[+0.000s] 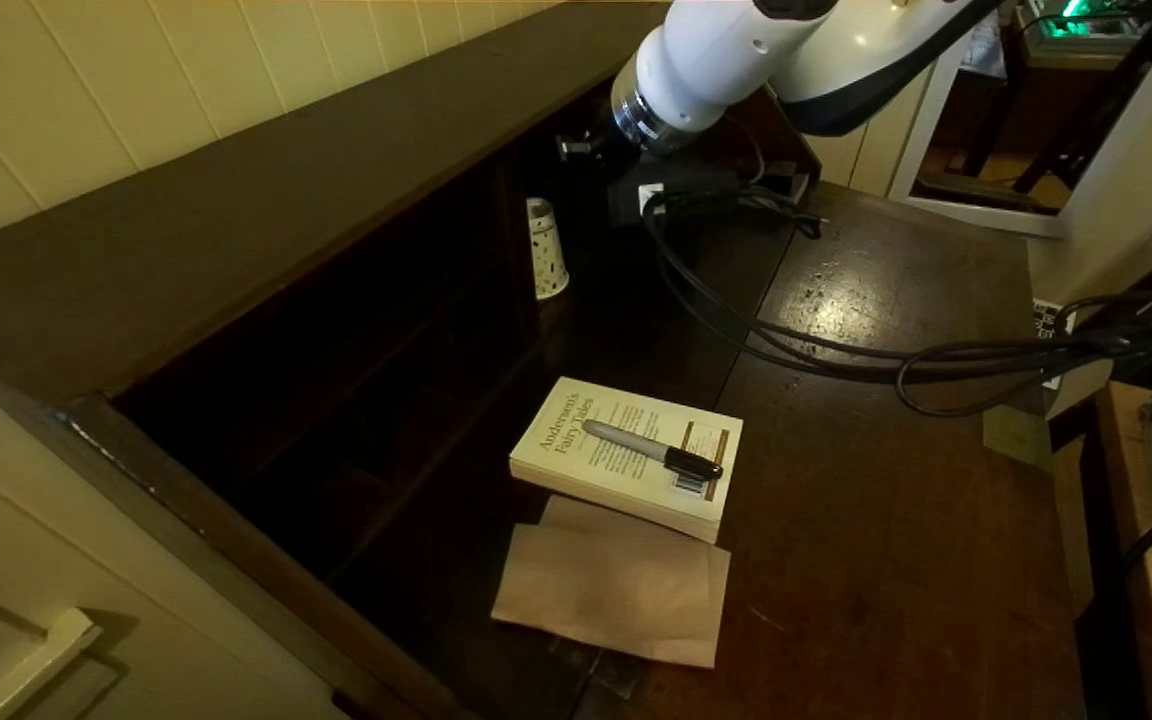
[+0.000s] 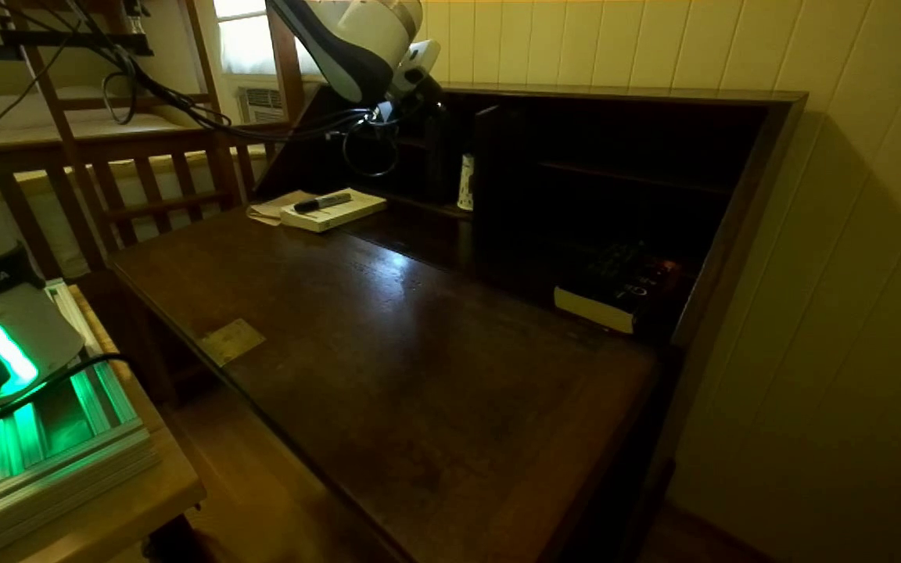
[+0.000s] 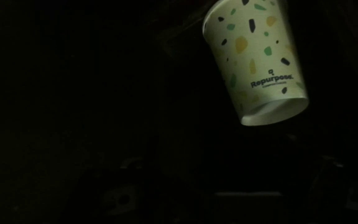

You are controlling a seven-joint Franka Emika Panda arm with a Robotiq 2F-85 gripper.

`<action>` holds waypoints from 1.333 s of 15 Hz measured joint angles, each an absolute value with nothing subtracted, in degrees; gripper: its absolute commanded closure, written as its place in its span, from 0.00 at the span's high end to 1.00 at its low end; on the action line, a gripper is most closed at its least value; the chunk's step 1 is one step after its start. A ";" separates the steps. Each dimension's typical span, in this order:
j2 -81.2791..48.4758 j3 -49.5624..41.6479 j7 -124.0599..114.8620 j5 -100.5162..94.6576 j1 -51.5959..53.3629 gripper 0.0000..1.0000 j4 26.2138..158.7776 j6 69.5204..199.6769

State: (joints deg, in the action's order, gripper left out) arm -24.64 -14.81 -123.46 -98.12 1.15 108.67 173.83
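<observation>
Toward the back of the tabletop (image 2: 419, 375), gripper (image 3: 233, 168) stood wide, nothing seen held.
Cup (image 3: 259, 59) sat close by, apparently rim-down beside a divider (image 2: 486, 164); broad end likely gave steadier footing.

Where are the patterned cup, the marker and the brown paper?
Patterned cup (image 3: 256, 59): wrist view, printed side wall.
Marker (image 1: 648, 447): in an exterior view, gray barrel.
Brown paper (image 1: 616, 590): in an exterior view, upper face.

The wrist view's top edge crops the cup (image 3: 256, 59); darkness obscures the fingers (image 3: 121, 200).
</observation>
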 measured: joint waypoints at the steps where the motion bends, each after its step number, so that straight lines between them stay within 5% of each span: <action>1: -24.93 -14.70 -125.34 -99.70 1.14 1.00 108.29 173.87; 20: -28.36 -12.81 -140.73 -113.89 0.13 1.00 106.26 173.88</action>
State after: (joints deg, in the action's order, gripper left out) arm -28.36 -12.81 -140.73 -113.89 0.13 106.26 173.88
